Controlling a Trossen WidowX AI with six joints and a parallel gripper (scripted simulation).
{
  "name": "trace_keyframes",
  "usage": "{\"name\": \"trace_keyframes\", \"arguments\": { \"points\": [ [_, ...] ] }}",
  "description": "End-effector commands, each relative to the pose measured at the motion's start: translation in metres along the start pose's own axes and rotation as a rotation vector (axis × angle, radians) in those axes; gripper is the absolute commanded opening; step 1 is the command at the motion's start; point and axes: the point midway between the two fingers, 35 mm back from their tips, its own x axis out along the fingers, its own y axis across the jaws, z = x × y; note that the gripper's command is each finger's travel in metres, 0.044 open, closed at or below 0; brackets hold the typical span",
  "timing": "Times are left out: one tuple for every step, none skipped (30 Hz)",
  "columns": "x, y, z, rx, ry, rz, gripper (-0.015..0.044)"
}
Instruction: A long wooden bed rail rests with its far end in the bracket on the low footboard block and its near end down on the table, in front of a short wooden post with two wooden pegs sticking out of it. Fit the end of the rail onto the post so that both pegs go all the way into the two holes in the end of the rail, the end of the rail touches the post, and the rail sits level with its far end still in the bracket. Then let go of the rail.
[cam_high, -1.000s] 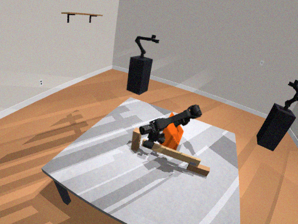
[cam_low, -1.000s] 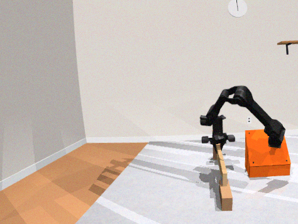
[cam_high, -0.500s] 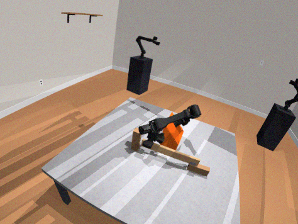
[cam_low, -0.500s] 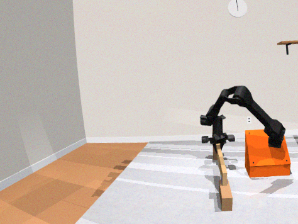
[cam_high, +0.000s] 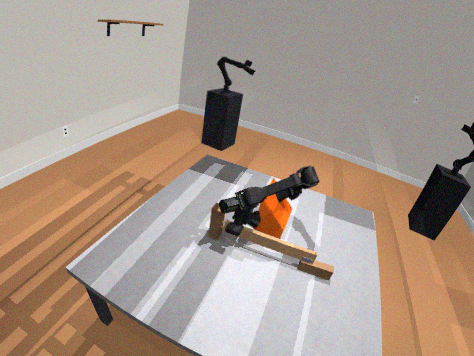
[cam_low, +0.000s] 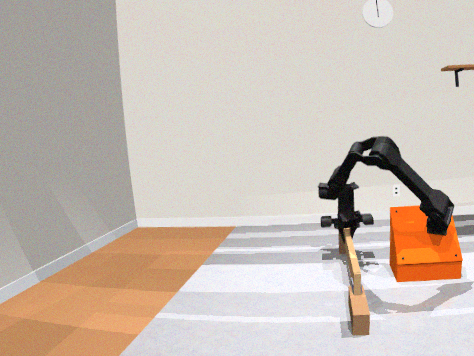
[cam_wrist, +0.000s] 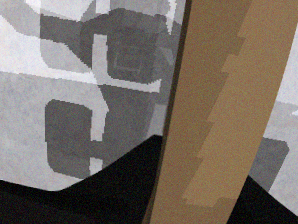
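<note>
The long wooden rail (cam_high: 280, 243) (cam_low: 352, 252) (cam_wrist: 225, 100) runs from the footboard block (cam_high: 320, 271) (cam_low: 360, 320) toward the upright post (cam_high: 216, 223) (cam_low: 342, 246). Its far end sits at the block's bracket. Its near end is held off the table, close beside the post at part height. My gripper (cam_high: 244, 229) (cam_low: 347, 230) (cam_wrist: 181, 149) is shut on the rail near that end, from above. In the wrist view the rail passes between the dark fingers. The pegs and end holes are hidden, so I cannot tell whether they meet or whether a gap remains.
An orange wedge-shaped box (cam_high: 275, 215) (cam_low: 425, 240) stands on the table (cam_high: 240, 305) beside the rail, with my arm reaching over it. Two other arms stand on black pedestals (cam_high: 221, 120) (cam_high: 437, 200) beyond the table. Patterned shadows cross the tabletop.
</note>
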Motion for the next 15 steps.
{"name": "trace_keyframes", "arguments": {
  "points": [
    [-0.0012, -0.0003, -0.0019, -0.002, 0.0, -0.003, 0.0],
    [-0.0013, -0.0003, -0.0022, -0.002, 0.0, -0.003, 0.0],
    [-0.0014, -0.0003, -0.0026, -0.002, 0.0, -0.003, 0.0],
    [-0.0014, -0.0003, -0.0029, -0.002, 0.0, -0.003, 0.0],
    [-0.0015, -0.0003, -0.0032, -0.002, 0.0, -0.003, 0.0],
    [-0.0016, -0.0003, -0.0035, -0.002, 0.001, -0.003, 0.0],
    [-0.0016, -0.0003, -0.0039, -0.002, 0.001, -0.003, 0.0],
    [-0.0017, -0.0003, -0.0042, -0.002, 0.001, -0.003, 0.0],
    [-0.0017, -0.0003, -0.0045, -0.002, 0.001, -0.003, 0.0],
    [-0.0017, -0.0003, -0.0048, -0.002, 0.001, -0.003, 0.0],
    [-0.0017, -0.0003, -0.0052, -0.002, 0.001, -0.003, 0.0],
    [-0.0018, -0.0003, -0.0055, -0.002, 0.001, -0.003, 0.0],
    [-0.0018, -0.0003, -0.0058, -0.002, 0.001, -0.003, 0.0],
    [-0.0017, -0.0003, -0.0061, -0.002, 0.001, -0.003, 0.0],
    [-0.0017, -0.0003, -0.0065, -0.002, 0.001, -0.003, 0.0]
  ]
}}
